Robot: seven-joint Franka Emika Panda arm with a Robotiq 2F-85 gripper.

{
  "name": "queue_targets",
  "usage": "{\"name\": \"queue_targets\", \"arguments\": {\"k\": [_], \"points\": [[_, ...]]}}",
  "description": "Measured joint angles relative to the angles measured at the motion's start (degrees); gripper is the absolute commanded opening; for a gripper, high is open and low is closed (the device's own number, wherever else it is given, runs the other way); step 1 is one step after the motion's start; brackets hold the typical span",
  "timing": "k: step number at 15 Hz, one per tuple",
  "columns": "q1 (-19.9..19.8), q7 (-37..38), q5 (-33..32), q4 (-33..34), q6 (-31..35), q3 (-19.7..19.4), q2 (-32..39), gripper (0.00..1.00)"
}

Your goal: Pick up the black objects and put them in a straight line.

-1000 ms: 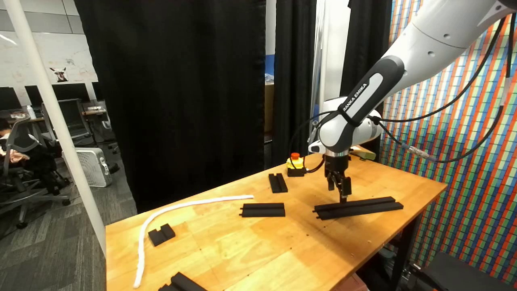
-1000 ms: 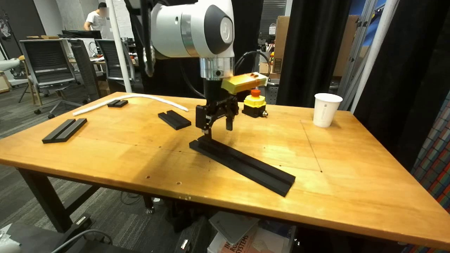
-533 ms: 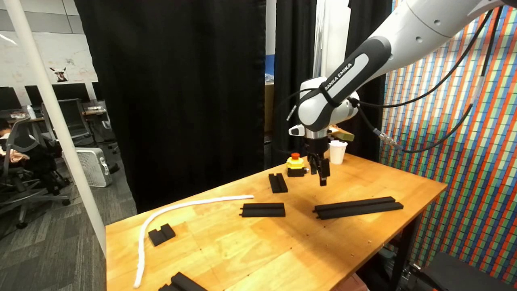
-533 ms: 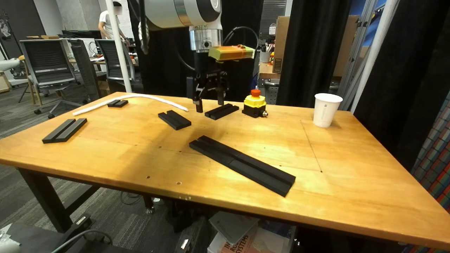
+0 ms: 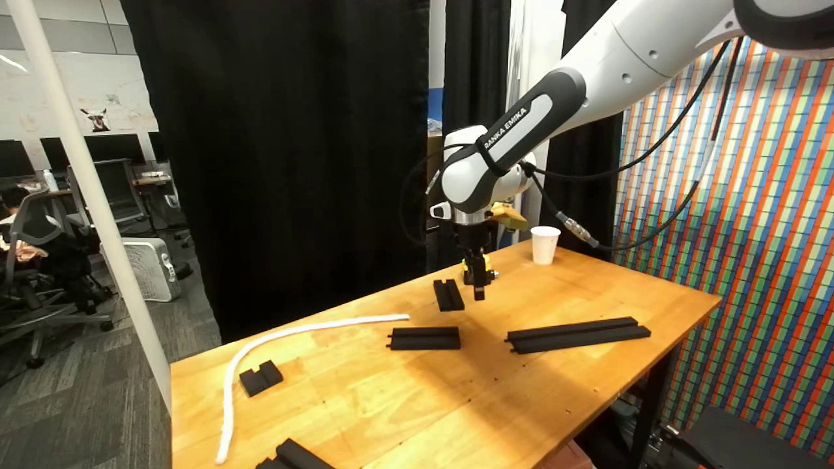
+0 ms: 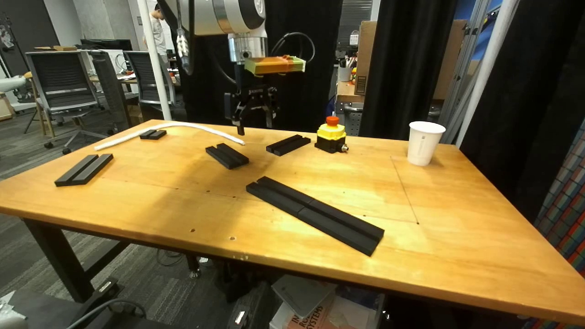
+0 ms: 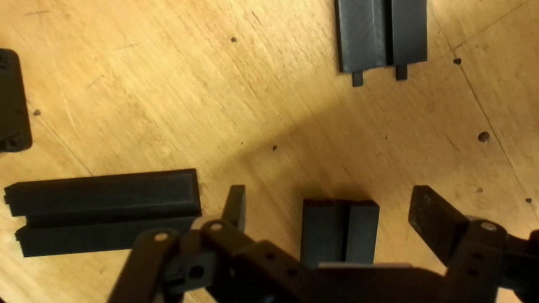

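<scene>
Pincer (image 7: 329,193) spread wide, in wrist view I see a flat, grooved matte-black bar (image 7: 325,231) below, lengthwise near-to-far between the fingers (image 7: 434,223).

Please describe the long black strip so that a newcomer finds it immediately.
In an exterior view, find the wooden table, then the yellow stop button. The long black strip lies below that in the picture. Unlike the shorter black pieces, it has a seam across its middle.
</scene>
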Motion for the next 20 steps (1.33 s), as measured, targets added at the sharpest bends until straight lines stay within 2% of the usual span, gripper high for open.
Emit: {"name": "queue_targets", "arguments": {"k": [11,20], "points": [[1.56,11.33,0.36,8.6,-0.01,2.63,10.8,1.0],[3.54,17.5,0.35,10.55,0.04,4.44,13.48,1.0]]}}
